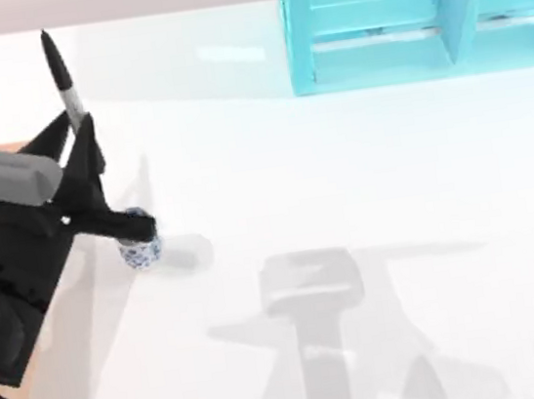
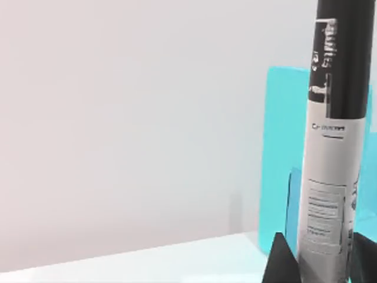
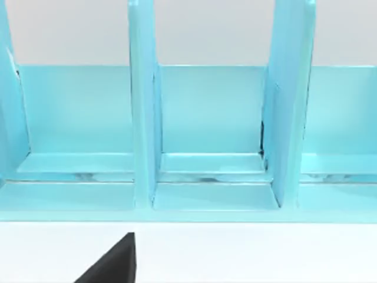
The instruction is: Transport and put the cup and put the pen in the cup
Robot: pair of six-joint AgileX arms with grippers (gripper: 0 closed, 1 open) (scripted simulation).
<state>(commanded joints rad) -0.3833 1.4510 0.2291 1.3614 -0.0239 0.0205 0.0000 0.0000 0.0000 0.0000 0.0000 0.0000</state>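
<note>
Top view: left gripper (image 1: 83, 150) at nine o'clock grasps the pen (image 1: 62, 79), with the cup (image 1: 140, 244) on the desk (image 1: 342, 170) just beside it (insertion pending). Left wrist view: pen clamped upright. Right wrist view: turquoise shelf (image 3: 206, 118); right gripper (image 3: 112, 265), state unclear.

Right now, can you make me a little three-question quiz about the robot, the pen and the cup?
1. True or false: the left pincer is gripping the slim black marker pen with the pale grey barrel.
2. The small white cup with the blue speckled pattern sits on which side of the white table in the top view? A) left B) right C) middle
3. Fill in: the shelf unit at the table's back is coloured ____.

Key: 1 true, the pen stands between its fingers in the left wrist view. 2 A. 3 turquoise.
</note>
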